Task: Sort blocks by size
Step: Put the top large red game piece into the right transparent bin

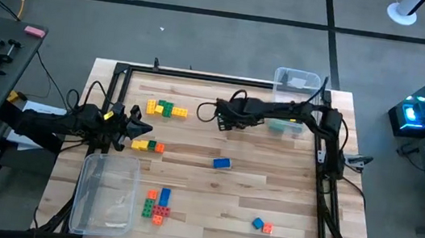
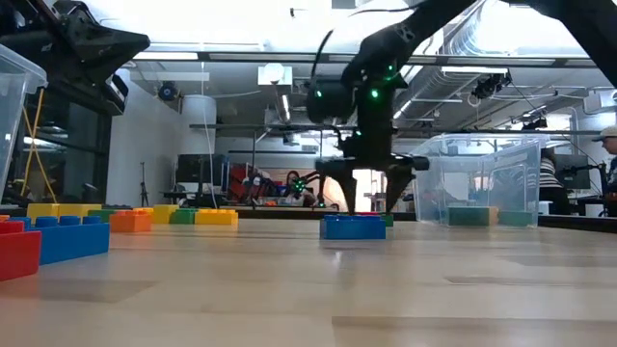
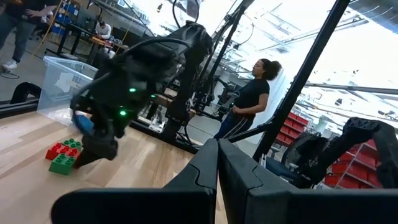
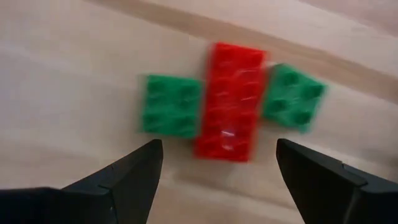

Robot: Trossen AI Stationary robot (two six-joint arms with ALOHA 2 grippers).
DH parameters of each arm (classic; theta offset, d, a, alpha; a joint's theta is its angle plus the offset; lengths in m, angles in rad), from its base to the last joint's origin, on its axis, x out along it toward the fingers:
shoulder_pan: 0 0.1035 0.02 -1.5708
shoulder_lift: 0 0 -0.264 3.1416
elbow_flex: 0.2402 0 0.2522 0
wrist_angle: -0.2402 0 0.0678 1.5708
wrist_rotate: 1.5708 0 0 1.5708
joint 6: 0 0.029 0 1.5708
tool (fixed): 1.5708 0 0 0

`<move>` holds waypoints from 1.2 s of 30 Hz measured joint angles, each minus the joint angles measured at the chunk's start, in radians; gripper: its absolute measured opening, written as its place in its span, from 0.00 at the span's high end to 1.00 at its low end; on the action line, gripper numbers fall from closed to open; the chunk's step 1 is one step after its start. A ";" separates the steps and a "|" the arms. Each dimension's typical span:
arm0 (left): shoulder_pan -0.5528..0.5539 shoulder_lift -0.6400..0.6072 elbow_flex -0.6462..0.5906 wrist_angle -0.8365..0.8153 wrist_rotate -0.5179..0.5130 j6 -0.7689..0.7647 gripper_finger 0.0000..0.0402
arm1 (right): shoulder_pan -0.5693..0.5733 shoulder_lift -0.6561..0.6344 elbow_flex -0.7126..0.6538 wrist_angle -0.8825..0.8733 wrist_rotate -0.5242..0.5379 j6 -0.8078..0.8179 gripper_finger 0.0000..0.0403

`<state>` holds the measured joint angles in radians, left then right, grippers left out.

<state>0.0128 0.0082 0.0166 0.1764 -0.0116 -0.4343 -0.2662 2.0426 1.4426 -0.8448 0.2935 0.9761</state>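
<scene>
Both arms are black, built of chunky rounded segments with loose black cables looping along them. The right arm [image 1: 278, 111] shows small green indicator lights on its wrist housing. Each gripper ends in two flat, wedge-shaped black fingers [image 4: 134, 171]. The left arm [image 1: 66, 121] looks the same.

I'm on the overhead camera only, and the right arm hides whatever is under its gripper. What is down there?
Observer: A long red brick, with a square green brick touching one long side and a second green square against the other.
Operator: Is that gripper open?
Observer: Yes. The right gripper is open, its fingers spread wider than the red brick's width.
Operator: And the left one?
Observer: The left gripper is shut, with nothing between its fingers.
</scene>
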 joint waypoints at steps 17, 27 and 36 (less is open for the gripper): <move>0.000 0.000 0.000 0.000 0.000 0.000 1.00 | -0.040 -0.001 -0.004 0.026 -0.056 -0.087 0.35; 0.000 0.000 0.000 0.000 0.000 0.000 1.00 | -0.046 0.030 -0.005 0.037 -0.110 -0.086 0.36; 0.000 0.000 0.000 0.000 0.000 0.000 1.00 | -0.049 0.055 -0.003 0.064 -0.076 -0.091 0.37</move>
<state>0.0128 0.0082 0.0166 0.1764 -0.0113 -0.4346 -0.3149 2.0975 1.4399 -0.7807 0.2174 0.8855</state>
